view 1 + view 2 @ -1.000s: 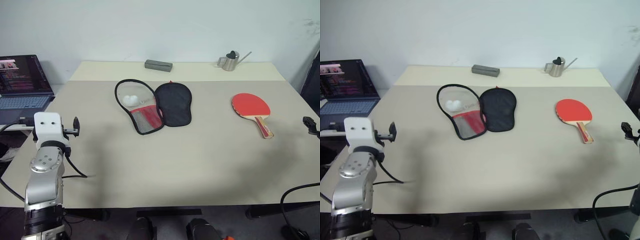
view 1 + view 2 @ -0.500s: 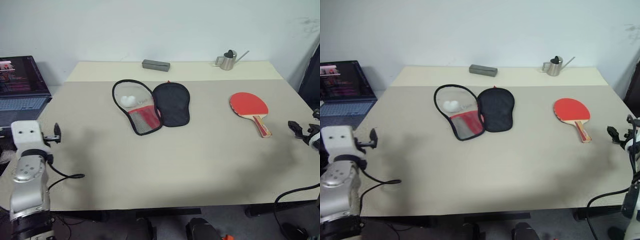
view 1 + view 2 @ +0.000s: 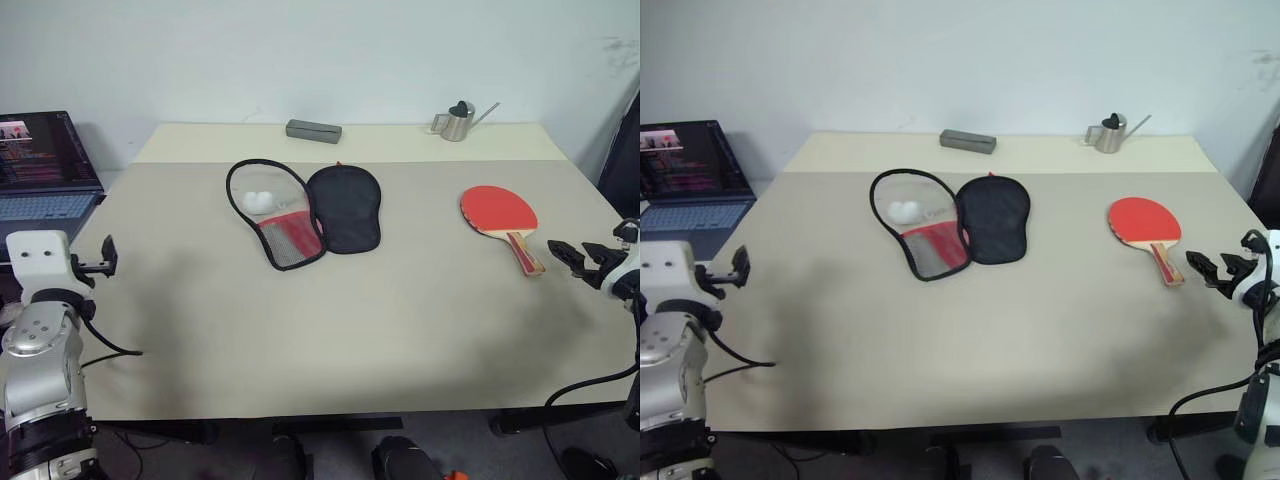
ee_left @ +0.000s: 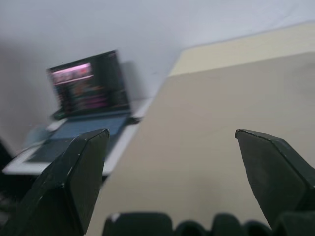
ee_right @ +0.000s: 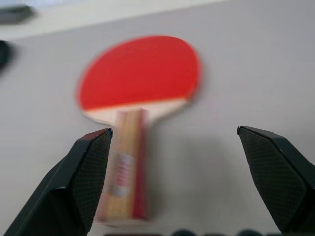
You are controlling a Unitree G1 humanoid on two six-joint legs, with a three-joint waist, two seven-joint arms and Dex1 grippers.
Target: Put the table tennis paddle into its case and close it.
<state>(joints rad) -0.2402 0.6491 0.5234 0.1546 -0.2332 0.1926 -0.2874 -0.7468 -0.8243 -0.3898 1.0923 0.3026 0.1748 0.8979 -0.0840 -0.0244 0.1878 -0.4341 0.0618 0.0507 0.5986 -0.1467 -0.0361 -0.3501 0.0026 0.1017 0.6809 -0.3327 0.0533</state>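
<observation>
One case (image 3: 305,212) lies unzipped and spread flat mid-bench, a white charm (image 3: 259,200) inside. To its right, well apart, the table tennis paddle (image 3: 502,218) rests, nothing between. Both end effectors, left (image 3: 104,258) and right (image 3: 566,256), gape empty.

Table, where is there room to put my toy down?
The table is bare along its whole near half, and between the case and the table tennis paddle. It is busiest around the opened case, and the far edge holds a grey box and a metal watering can.
</observation>
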